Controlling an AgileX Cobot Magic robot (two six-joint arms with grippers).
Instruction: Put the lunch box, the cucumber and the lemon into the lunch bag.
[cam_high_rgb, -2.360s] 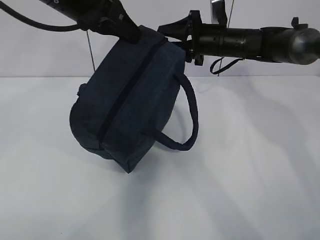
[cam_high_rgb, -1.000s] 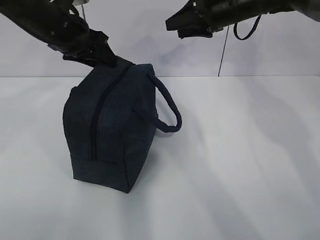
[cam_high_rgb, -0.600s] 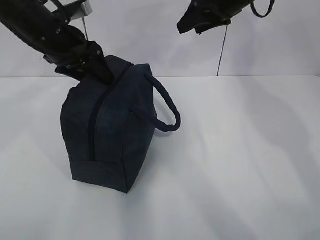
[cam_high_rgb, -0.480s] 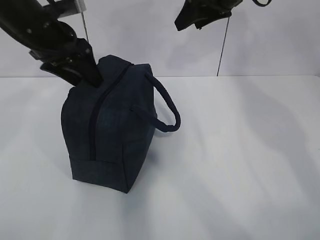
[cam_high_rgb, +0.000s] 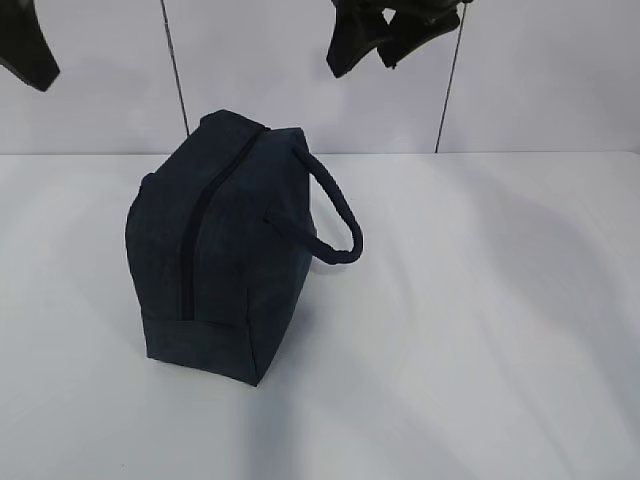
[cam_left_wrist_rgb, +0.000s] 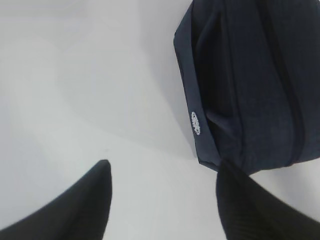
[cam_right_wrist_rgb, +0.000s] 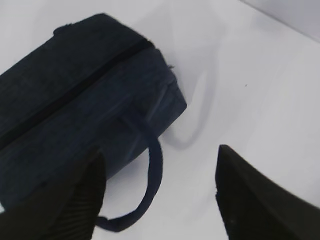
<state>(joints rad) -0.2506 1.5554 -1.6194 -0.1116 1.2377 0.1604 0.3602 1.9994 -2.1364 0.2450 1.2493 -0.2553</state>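
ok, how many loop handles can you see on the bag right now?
1: the loop handle hangs off the right side of the lunch bag, which stands zipped on the table. A second may be hidden on the far side.

Scene is being lit evenly and brightly from above; white table (cam_high_rgb: 480, 330) is being washed out. Soft shadows are being cast beside the lunch bag (cam_high_rgb: 225, 250). Wrist views are being rendered soft, with near fingers (cam_left_wrist_rgb: 70, 210) blurred, detail-less.
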